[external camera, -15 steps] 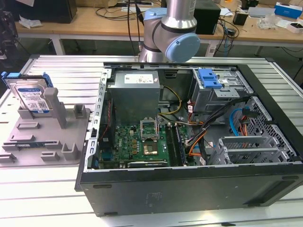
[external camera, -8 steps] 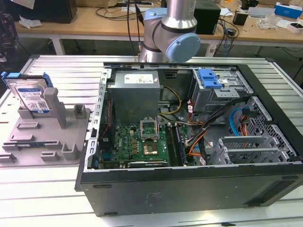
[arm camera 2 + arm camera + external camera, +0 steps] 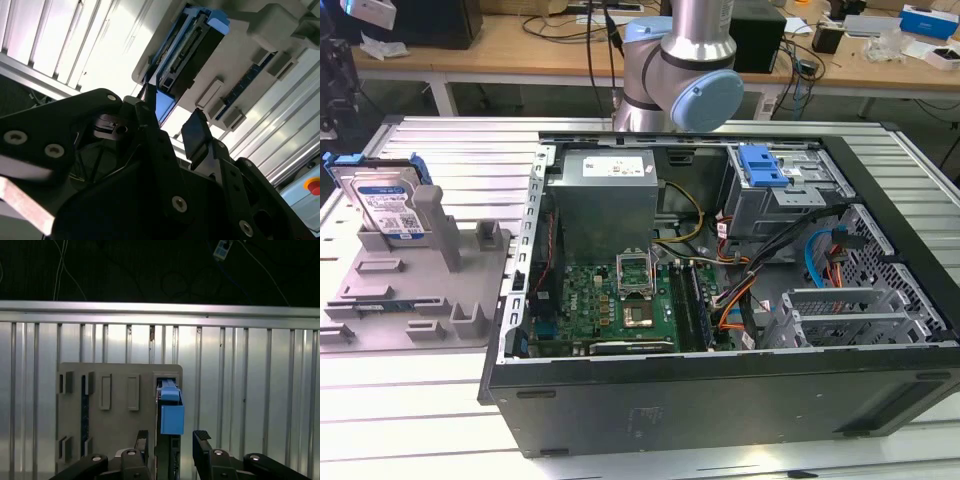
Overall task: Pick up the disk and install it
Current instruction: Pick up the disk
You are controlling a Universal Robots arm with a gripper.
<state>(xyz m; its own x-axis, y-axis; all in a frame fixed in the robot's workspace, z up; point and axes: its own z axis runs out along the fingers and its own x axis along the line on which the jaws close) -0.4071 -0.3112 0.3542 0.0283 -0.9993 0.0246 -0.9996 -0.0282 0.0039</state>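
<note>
The disk point(image 3: 388, 205), a silver drive with a white-and-blue label in a blue carrier, stands on edge in a grey holder point(image 3: 420, 290) at the exterior view's left, with nothing touching it. Both wrist views look down on it edge-on. In the first wrist view the disk point(image 3: 171, 412) lines up with the gap of my gripper point(image 3: 172, 442). Its two black fingers point(image 3: 201, 440) stand apart, open, short of the disk. In the second wrist view the disk point(image 3: 192, 47) lies beyond the gripper point(image 3: 172, 125), again along the gap.
An open computer case point(image 3: 720, 400) lies at the exterior view's right, with a motherboard, cables and a drive bay with a blue latch point(image 3: 765, 165). The arm point(image 3: 680, 70) rises behind it. Everything rests on a slatted metal table point(image 3: 420, 400). The holder point(image 3: 120, 430) has several upright posts.
</note>
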